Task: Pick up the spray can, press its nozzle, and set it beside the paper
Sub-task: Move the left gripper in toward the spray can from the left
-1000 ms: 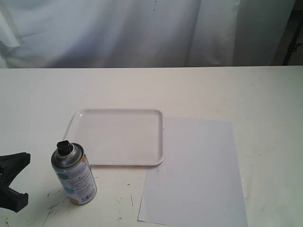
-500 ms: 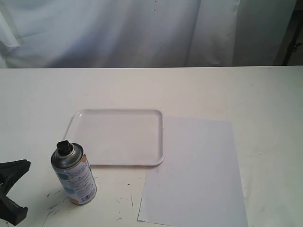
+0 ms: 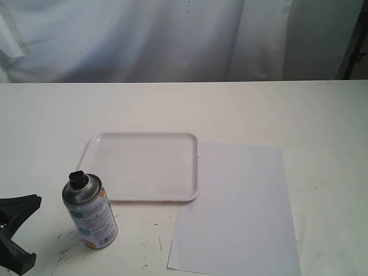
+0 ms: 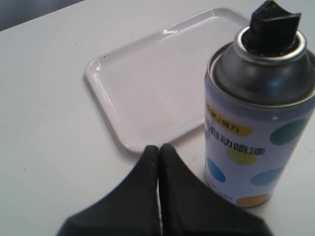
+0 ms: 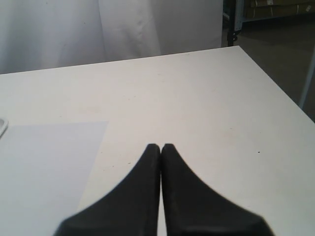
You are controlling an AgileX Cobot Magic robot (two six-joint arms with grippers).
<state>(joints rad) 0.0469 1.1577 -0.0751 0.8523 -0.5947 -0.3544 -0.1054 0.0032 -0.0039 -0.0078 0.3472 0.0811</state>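
Note:
The spray can (image 3: 91, 215) stands upright near the table's front left, with its black nozzle (image 3: 76, 176) on top. The left wrist view shows the spray can (image 4: 256, 128) and nozzle (image 4: 273, 22) close up. My left gripper (image 3: 35, 200) is to the left of the can, apart from it. In its wrist view the left gripper (image 4: 158, 147) is shut on nothing. The paper (image 3: 238, 213) lies flat to the right of the tray. My right gripper (image 5: 161, 146) is shut and empty over bare table next to the paper (image 5: 44, 167). It is outside the exterior view.
A white plastic tray (image 3: 196, 167) with a raised rim lies behind the can, its right edge meeting the paper; the tray (image 4: 101, 93) also shows in the left wrist view. Dark scuff marks (image 3: 66, 250) are by the can's base. A white curtain (image 3: 172, 40) hangs behind the table.
In the exterior view, my left gripper has drifted slightly down toward the front edge and a little to the right. The can, tray and paper have not moved.

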